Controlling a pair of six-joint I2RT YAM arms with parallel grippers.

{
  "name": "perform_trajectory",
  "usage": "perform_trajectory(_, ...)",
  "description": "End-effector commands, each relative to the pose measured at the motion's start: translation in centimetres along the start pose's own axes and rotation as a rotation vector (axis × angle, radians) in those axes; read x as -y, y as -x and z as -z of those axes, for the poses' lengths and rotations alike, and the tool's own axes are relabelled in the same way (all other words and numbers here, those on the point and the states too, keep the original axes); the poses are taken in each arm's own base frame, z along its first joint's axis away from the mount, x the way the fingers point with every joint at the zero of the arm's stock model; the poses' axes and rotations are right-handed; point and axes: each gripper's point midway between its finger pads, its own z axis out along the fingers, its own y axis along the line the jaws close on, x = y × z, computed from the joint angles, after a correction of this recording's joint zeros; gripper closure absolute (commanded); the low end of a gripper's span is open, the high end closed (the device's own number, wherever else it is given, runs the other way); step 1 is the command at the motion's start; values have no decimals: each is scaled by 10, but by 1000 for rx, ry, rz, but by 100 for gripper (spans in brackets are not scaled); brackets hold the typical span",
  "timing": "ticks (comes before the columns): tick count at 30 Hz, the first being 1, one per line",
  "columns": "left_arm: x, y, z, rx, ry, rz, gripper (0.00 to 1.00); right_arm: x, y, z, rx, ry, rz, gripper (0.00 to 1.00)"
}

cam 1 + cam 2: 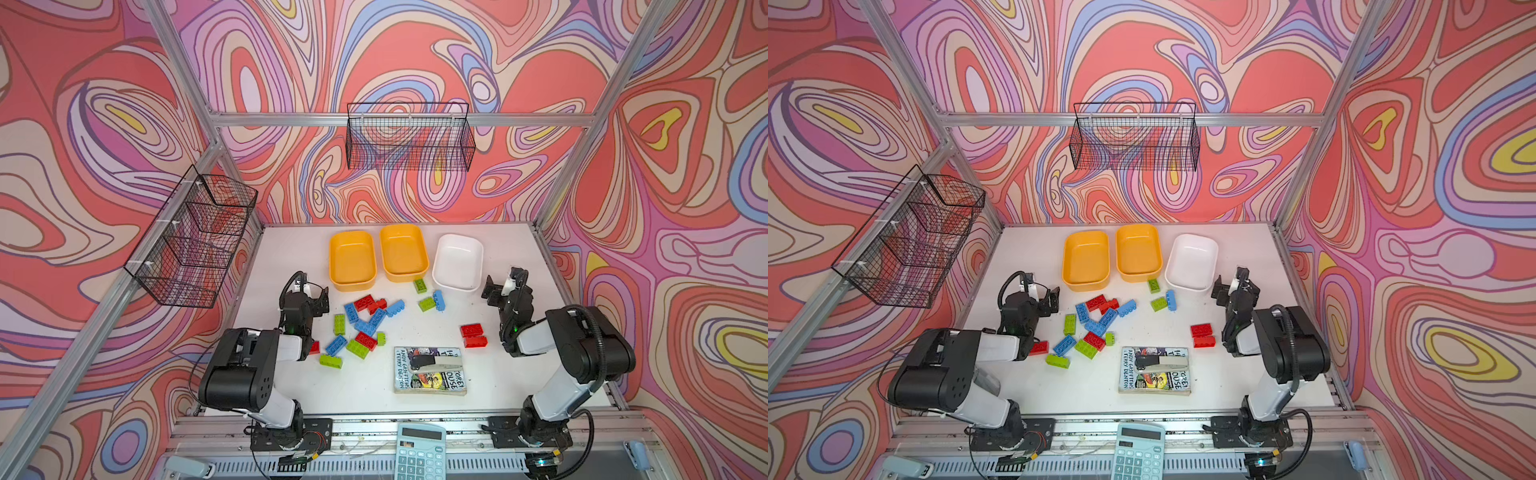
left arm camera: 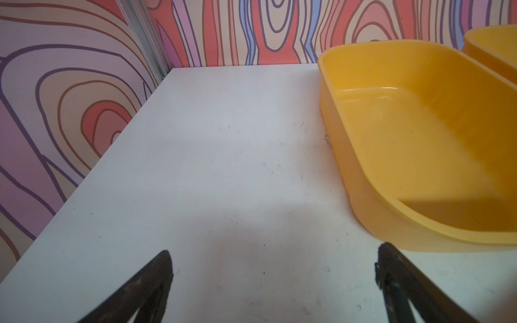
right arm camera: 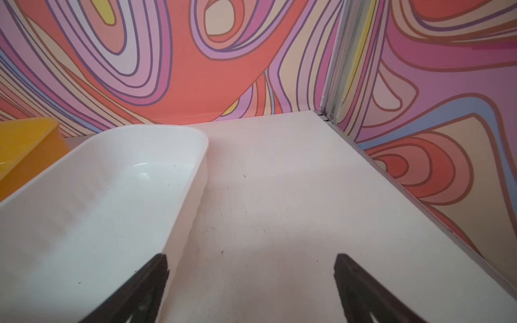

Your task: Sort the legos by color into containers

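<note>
Three containers are set in a row at the far side of the table (image 1: 353, 390): the left orange container (image 1: 352, 257), the middle orange container (image 1: 403, 251) and the white container (image 1: 457, 259), the last slightly angled. All three are seen to be empty. The legos (image 1: 365, 320) are scattered on the table in front of the row, colors mixed. One green brick (image 1: 420, 285) lies just beside the near rim of the middle orange container. Two red bricks (image 1: 473, 336) lie together, near the right arm. The left tool (image 2: 274, 260) is held spread, gripping nothing, beside the left orange container. The right tool (image 3: 251, 263) is likewise spread and unloaded, at the white container's near corner.
</note>
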Motion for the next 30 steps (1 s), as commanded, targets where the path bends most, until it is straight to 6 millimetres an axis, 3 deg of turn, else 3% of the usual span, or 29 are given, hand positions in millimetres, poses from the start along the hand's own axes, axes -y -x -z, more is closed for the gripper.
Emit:
perform_trajectory(1, -1, 8, -2, 19, -2, 8, 0, 1, 5, 1, 21, -7, -3, 2)
perform_trajectory(30, -1, 8, -2, 19, -2, 6, 0, 1, 5, 2, 23, -7, -5, 2)
